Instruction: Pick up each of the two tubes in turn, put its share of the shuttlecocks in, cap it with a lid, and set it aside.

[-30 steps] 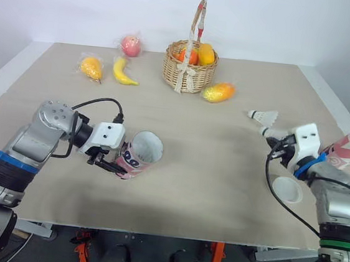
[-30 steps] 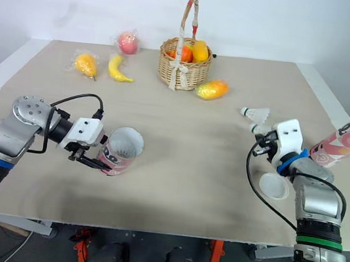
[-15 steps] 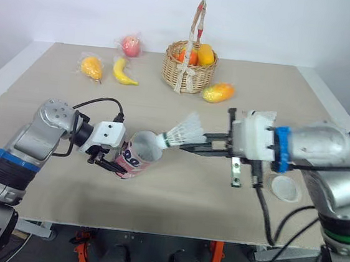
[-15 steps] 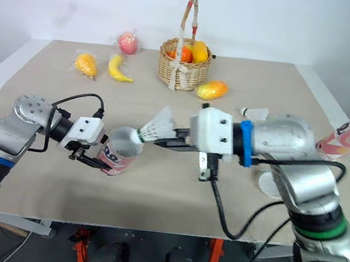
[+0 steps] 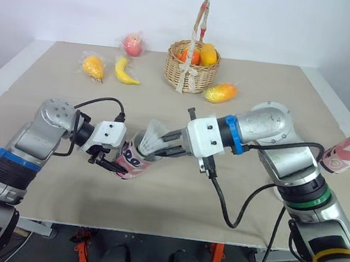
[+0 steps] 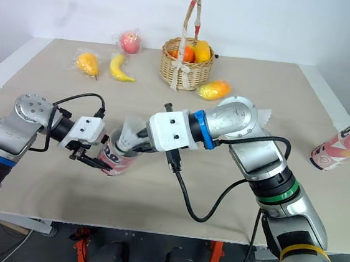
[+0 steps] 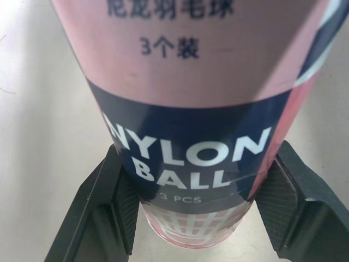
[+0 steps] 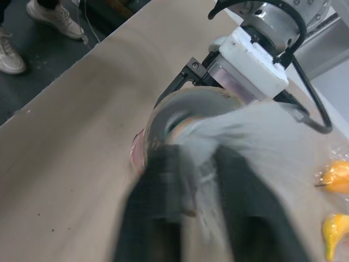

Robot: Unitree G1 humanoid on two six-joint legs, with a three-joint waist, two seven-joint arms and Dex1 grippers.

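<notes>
on the tabletop's (image 5: 218, 198) left side, the left gripper (image 7: 197, 218) clamps the base of a tilted pink-and-navy cylindrical tube (image 7: 191, 109) printed "nylon ball", "3 pcs"; the right gripper (image 5: 172, 144) pinches a white skirted shuttlecock (image 5: 152, 136) at its round open mouth.

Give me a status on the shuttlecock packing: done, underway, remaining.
Done: the left claw holds the first tube, tilted with its mouth open. Underway: the right claw grips a shuttlecock at that mouth, feeding it in. Remaining: a second shuttlecock lies on the table beside the right arm. The first tube is not capped, and the second tube sits capped at the table's right edge.
</notes>
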